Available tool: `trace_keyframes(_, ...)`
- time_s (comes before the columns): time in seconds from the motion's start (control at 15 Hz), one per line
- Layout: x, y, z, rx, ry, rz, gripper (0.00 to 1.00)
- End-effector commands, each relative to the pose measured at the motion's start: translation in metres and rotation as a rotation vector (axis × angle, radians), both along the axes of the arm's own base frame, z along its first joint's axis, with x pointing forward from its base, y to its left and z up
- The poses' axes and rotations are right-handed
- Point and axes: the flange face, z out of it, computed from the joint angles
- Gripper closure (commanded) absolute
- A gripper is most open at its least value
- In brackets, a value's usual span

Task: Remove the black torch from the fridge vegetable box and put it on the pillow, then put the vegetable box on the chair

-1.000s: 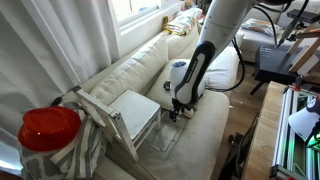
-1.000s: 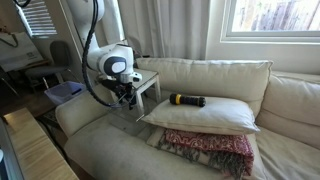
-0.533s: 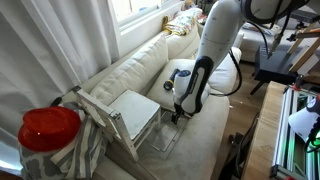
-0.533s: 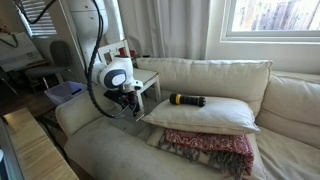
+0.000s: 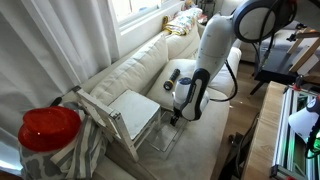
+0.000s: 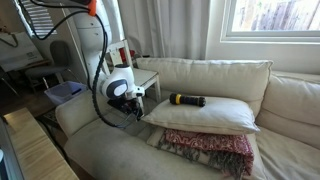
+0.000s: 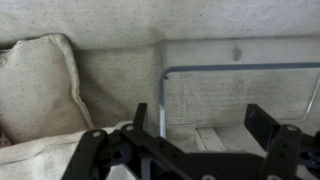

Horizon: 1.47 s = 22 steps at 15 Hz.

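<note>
The hand point(image 7: 198, 117) hovers over the fridge vegetable box point(image 7: 236, 88), fingers apart. Beside the box, the black torch point(image 6: 186, 99) lies on the pillow point(image 6: 216, 118).

In an exterior view we look from high up beyond the chair point(image 5: 132, 112) end, down the length of the sofa point(image 5: 135, 65), mid range; a red object point(image 5: 48, 128) sits on cloth at the left. In an exterior view we face the sofa head-on from in front, lower, with the window point(image 6: 268, 16) behind it. Both exterior views share sofa, chair, arm point(image 5: 205, 60) and torch. Wrist view is very near, gripper point(image 7: 200, 128) along its bottom edge, aimed at the box rim and a cream cushion point(image 7: 38, 88) corner.
</note>
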Motion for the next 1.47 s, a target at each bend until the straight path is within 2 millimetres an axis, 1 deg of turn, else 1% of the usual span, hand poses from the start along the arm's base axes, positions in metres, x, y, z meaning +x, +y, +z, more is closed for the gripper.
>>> trace_keyframes(0.0,0.004,-0.003,-0.026,-0.018,-0.023,0.01,0.14)
trace_keyframes(0.07,0.005,-0.002,-0.03,-0.018,-0.019,0.013,0.31)
trace_keyframes(0.13,0.004,0.0,-0.032,-0.001,-0.01,0.017,0.38)
trace_keyframes(0.2,0.005,0.001,-0.033,0.005,-0.011,0.014,0.48)
trace_keyframes(0.33,0.005,0.002,-0.032,0.015,-0.002,0.02,0.62)
trace_keyframes(0.53,0.005,-0.004,-0.023,0.023,0.003,0.03,0.86)
trace_keyframes(0.67,0.005,-0.008,-0.018,0.016,0.001,0.033,0.99)
trace_keyframes(0.73,0.006,-0.01,-0.016,0.013,0.005,0.032,1.0)
trace_keyframes(1.0,0.004,-0.007,-0.004,0.055,0.012,0.104,0.99)
trace_keyframes(1.2,-0.005,-0.009,0.019,0.098,0.026,0.182,0.99)
trace_keyframes(1.4,-0.021,-0.02,0.046,0.108,0.072,0.257,0.99)
